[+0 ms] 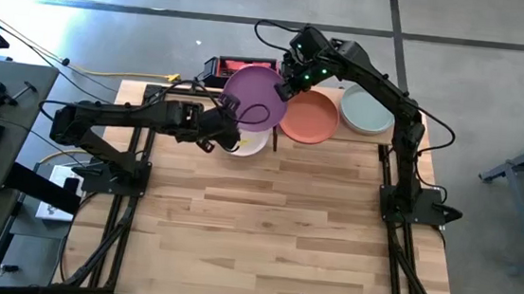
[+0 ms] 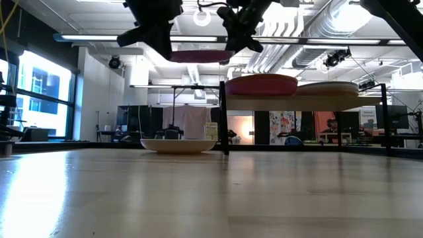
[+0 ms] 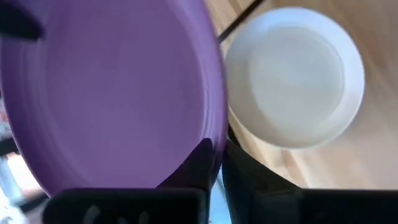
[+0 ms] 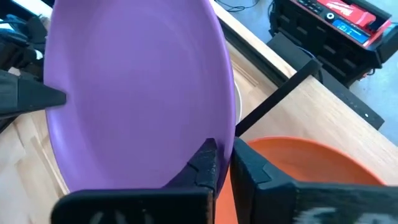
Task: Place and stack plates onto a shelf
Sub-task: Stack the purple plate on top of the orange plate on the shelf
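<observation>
Both grippers pinch the purple plate (image 1: 252,97) in the air: my right gripper (image 1: 285,84) is clamped on its right rim, my left gripper (image 1: 229,125) on the near-left rim, at the shelf's (image 2: 291,101) left end. Below sits the cream-white plate (image 1: 249,142) on the table; the orange plate (image 1: 309,116) and pale teal plate (image 1: 367,110) lie on the shelf. I judge this a handover: if either arm pulls while both grip, the plate could twist free and drop.
</observation>
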